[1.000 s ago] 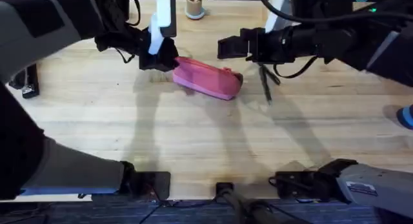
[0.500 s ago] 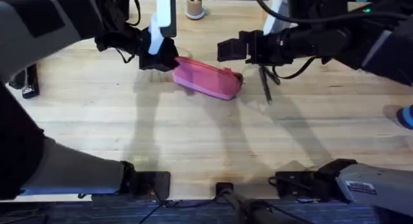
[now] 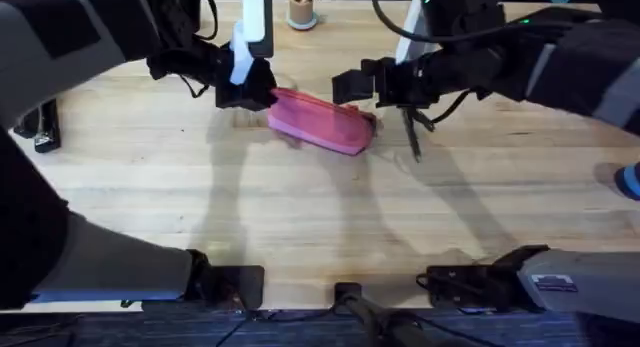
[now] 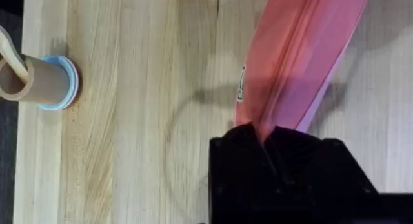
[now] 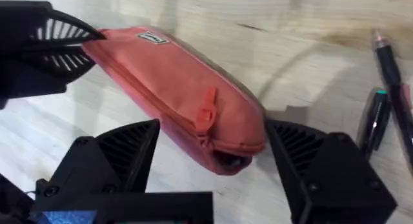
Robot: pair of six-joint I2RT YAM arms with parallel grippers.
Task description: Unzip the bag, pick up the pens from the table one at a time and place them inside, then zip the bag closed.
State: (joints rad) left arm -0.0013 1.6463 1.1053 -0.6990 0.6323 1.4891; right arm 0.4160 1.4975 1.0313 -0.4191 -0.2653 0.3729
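We see the pink bag (image 3: 320, 120) lying on the wooden table (image 3: 300, 207), a bit past the middle and tilted, with its left end higher up in the overhead view. The left gripper (image 3: 262, 90) sits at that left end, and its black fingers (image 4: 258, 143) are pinched tight on the tip of the bag, so the pink cloth comes out from between them. The bag's zipper line runs along the top, and it looks closed. In the right wrist view we see the little pink zipper pull (image 5: 205, 110) lying flat on the side of the bag, near the end that is closer to the right arm. The right gripper (image 3: 352, 85) hangs just over that right end of the bag. Its 2 black fingers (image 5: 122, 150) are spread wide apart, 1 on each side of the bag's end, and they hold nothing. We cannot tell if they touch the cloth. The 2 pens (image 3: 412, 127) lie on the table just to the right of the bag, close together, under the right arm. In the right wrist view 1 pen (image 5: 373, 122) is dark with a green band, and the other (image 5: 390, 69) has a pink tip. At the far edge of the table stands a small tan cup on a blue base (image 3: 300, 7), well away from the bag.
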